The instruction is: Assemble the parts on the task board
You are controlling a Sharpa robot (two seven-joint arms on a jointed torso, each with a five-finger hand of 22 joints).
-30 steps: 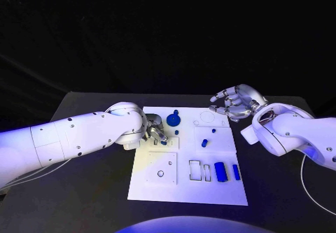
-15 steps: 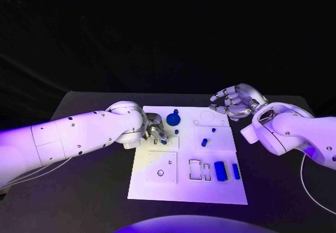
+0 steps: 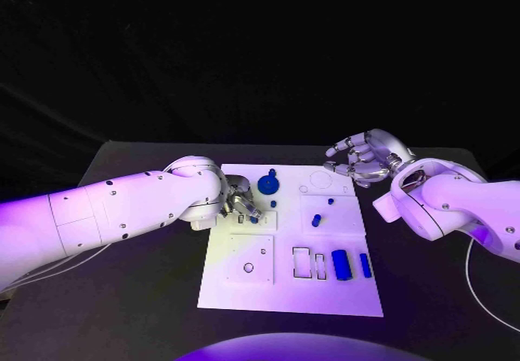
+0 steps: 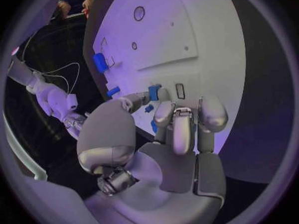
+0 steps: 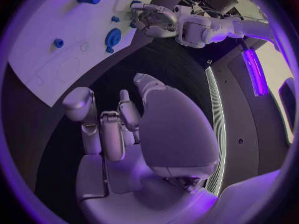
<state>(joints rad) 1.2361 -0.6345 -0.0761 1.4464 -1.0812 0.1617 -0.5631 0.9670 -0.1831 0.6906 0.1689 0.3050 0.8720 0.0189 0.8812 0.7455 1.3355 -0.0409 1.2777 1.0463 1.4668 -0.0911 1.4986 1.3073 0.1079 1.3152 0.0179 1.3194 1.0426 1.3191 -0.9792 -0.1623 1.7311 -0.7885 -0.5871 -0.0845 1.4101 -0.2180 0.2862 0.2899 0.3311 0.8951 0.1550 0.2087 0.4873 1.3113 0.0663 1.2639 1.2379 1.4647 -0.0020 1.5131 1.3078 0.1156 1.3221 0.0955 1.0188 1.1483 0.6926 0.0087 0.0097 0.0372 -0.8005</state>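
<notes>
we keep the left hand (image 3: 240, 204) pinching its blue part (image 4: 154, 92) (upper left of the board (image 3: 260, 297)) upright; right hand (image 3: 363, 159) hangs spread, empty.

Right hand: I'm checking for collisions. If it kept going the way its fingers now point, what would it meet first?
Probably the task board: the right hand, empty, points toward its far right corner, where only faint outlines show. Height above it is unclear.

the task board (image 3: 284, 301) looks like smooth matt white plastic. beside the task board, the table (image 3: 130, 301) is dull black and faintly grainy. on the task board, the parts (image 3: 343, 265) look like smooth blue plastic. both arms (image 3: 98, 214) wear glossy white shells; the left hand (image 4: 177, 134) and right hand (image 5: 124, 129) look like satin silvery metal.
</notes>
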